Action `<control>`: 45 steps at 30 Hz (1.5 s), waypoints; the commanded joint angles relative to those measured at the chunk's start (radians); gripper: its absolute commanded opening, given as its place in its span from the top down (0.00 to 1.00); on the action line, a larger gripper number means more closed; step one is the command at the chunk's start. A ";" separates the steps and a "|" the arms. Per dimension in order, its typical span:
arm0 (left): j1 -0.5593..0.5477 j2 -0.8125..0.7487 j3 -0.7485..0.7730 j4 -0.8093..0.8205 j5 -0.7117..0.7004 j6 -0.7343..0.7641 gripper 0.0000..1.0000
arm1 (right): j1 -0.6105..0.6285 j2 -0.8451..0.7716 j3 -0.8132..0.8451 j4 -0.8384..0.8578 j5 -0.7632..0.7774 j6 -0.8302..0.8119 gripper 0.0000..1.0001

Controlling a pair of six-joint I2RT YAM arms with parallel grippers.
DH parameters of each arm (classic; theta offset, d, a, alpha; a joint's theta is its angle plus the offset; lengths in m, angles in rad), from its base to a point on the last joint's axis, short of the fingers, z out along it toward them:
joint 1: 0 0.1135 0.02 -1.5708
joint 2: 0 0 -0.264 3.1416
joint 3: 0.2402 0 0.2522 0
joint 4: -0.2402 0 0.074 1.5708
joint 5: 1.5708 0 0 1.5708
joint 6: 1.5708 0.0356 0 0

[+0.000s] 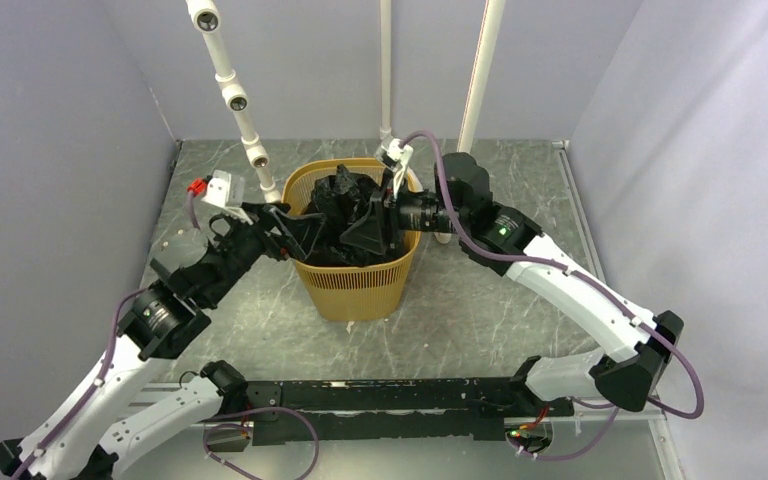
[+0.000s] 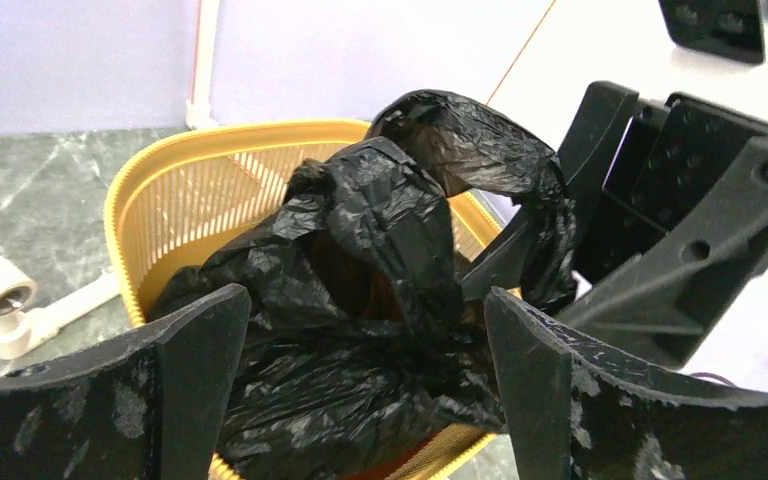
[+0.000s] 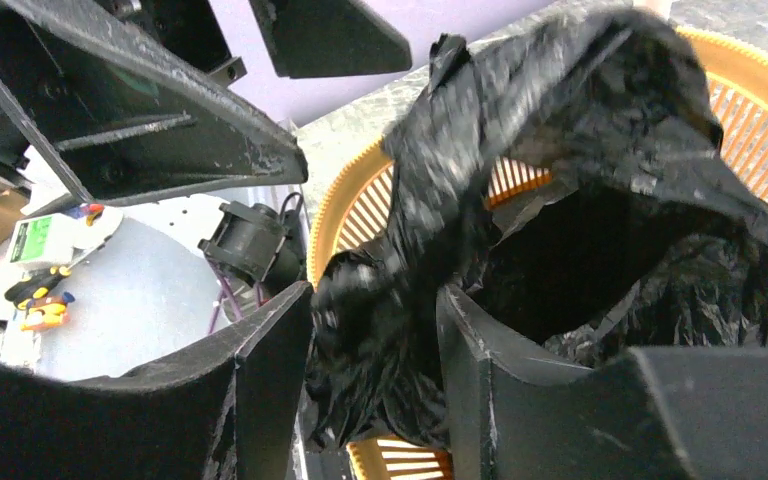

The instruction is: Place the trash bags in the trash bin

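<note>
We see the bin [image 1: 360, 285] standing upright on the table [image 1: 480, 320]. The bag [image 1: 338, 205] lies mostly inside it, crumpled and glossy, with a bunched part rising above the bin's rim.

The left pincer [image 1: 303, 230] hangs at the bin's left rim with its jaws spread wide and holding nothing. In its own camera, both fingers [image 2: 195, 365] frame the bin's mouth. The bag sits beyond their tips, down inside the bin against the slitted wall.

From that same view, the raised part of the bag arches up over the rim like a loop and bends down toward the bin's right side. There it meets the right pincer [image 1: 365, 232].

That pincer reaches in over the bin's right rim, above the heap of plastic, with its jaws partway apart. In its own camera, a twisted fold of the bag runs down between the two fingers [image 3: 270, 385] and fills the gap from one to the other. The plastic is blurred there, so we cannot tell whether the fingers pinch the fold or merely flank it.

To the right of that fold the bag gapes open, dark inside, with the bin's orange slits showing behind it.

Behind the bin, white pipes [image 1: 235, 100] rise from the table.
</note>
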 commanded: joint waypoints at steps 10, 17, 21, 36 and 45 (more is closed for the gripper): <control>0.003 0.141 0.091 0.070 0.126 -0.086 0.07 | -0.002 -0.148 -0.188 0.238 0.099 0.111 0.38; 0.002 0.154 0.078 0.098 0.081 -0.084 0.11 | -0.002 -0.181 -0.198 0.262 0.086 0.115 0.54; 0.002 0.166 0.069 0.094 -0.031 -0.146 0.16 | -0.002 -0.162 -0.159 0.199 0.103 0.104 0.65; 0.003 0.285 0.195 -0.012 -0.076 -0.131 0.49 | -0.002 -0.125 -0.009 0.136 0.284 0.189 0.16; 0.002 0.241 0.170 -0.011 0.040 -0.160 0.88 | -0.007 -0.158 0.089 0.000 0.450 0.244 0.24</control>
